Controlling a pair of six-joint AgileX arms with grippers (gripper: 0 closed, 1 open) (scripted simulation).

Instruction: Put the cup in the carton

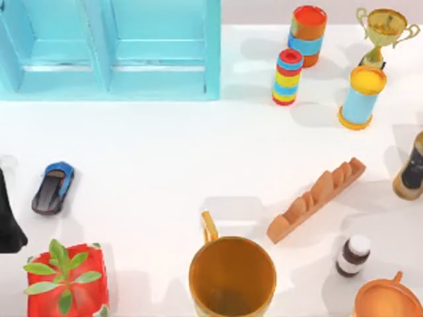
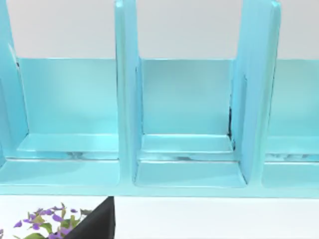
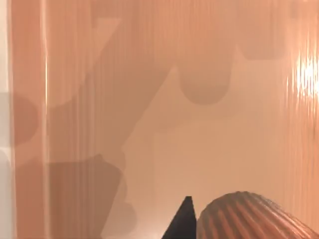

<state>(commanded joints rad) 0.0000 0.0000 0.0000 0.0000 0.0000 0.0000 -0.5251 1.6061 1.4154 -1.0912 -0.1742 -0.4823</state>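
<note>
Cup [image 3: 249, 216], reddish-brown and vertically ribbed, sat close against the right end effector [image 3: 185, 221], whose finger state I could not tell, apparently near the worktop's [image 1: 165, 152] lower right, right over the carton [image 1: 109, 49].

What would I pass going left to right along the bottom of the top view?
Red plant cube → big orange mug → small dark bottle → cup
</note>
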